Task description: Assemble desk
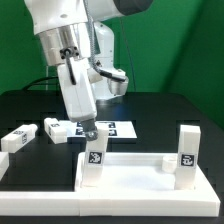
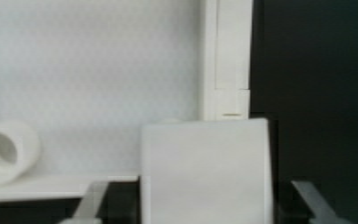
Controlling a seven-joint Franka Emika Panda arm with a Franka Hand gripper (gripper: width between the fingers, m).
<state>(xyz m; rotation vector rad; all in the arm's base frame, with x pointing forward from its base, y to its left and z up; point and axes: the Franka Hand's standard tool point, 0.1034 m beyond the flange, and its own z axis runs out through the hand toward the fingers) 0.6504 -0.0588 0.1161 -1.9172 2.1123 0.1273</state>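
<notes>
The white desk top (image 1: 140, 175) lies at the front of the black table. Two white tagged legs stand upright on it, one at its near corner on the exterior view's left (image 1: 94, 165) and one at the exterior view's right (image 1: 187, 150). My gripper (image 1: 91, 135) comes down from above onto the left leg and is shut on its upper end. In the wrist view that leg (image 2: 202, 165) fills the space between the fingers of my gripper (image 2: 202, 202), with the desk top (image 2: 87, 90) and its raised rim (image 2: 229, 50) beyond it.
Two loose white legs (image 1: 20, 138) (image 1: 56, 127) lie on the black table at the exterior view's left. The marker board (image 1: 118, 128) lies flat behind the gripper. A round white ring (image 2: 2, 152) shows at the wrist view's edge, on the desk top.
</notes>
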